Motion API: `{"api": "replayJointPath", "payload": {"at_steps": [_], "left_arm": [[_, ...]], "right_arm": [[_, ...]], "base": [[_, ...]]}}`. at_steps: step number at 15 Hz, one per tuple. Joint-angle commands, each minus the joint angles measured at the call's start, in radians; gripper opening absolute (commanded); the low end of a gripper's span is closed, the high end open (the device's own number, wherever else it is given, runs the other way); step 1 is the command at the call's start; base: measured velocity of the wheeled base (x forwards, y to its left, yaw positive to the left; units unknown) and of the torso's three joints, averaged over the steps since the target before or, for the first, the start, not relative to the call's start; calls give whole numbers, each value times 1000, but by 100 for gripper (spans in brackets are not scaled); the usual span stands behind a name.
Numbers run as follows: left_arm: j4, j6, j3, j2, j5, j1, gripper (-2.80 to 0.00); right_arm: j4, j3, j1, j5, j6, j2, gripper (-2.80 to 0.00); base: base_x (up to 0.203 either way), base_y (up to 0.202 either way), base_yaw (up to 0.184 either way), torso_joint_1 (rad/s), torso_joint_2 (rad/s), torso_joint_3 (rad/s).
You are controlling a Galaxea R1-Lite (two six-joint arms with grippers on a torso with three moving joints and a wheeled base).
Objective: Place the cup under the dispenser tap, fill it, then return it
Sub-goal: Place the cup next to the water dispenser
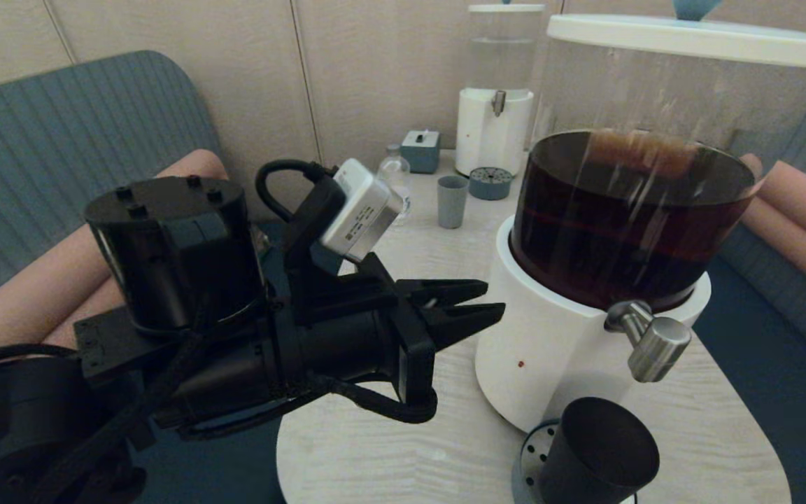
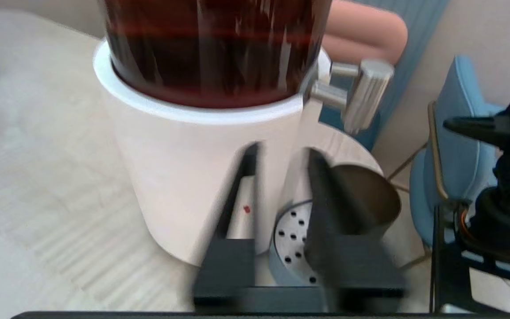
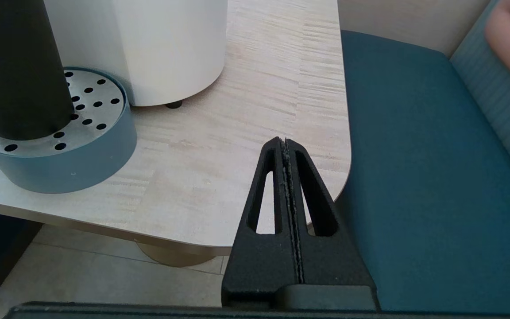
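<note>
Head view: left gripper raised over the pale wooden table, fingers narrowly parted and holding nothing, tips just beside the white base of the big dispenser of dark brown liquid. Black cup upright on the perforated drip tray at the table's near edge, directly below the dispenser tap. Farther back, a grey-blue tumbler, a smaller clear-water dispenser and a small glass bottle. Left wrist view: blurred fingers apart, framing the white base, cup and tap off to one side. Right wrist view: right gripper pressed closed, empty, above the table's corner, well apart from cup and tray, beside a teal seat.
</note>
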Motion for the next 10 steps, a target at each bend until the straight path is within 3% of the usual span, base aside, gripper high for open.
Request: {"api": "replayJointPath", "payload": {"at_steps": [1, 6, 10], "left_arm": [[-6, 0, 8, 9, -3, 0, 0], [-110, 0, 103, 24, -13, -2, 0], [-275, 0, 214, 58, -15, -1, 0]], "right_arm": [[0, 9, 0, 0, -1, -2, -280], [0, 9, 0, 0, -1, -2, -280], [0, 9, 0, 1, -1, -2, -280]], "base": [[0, 0, 0, 0, 0, 0], [0, 0, 0, 0, 0, 0], [0, 0, 0, 0, 0, 0]]}}
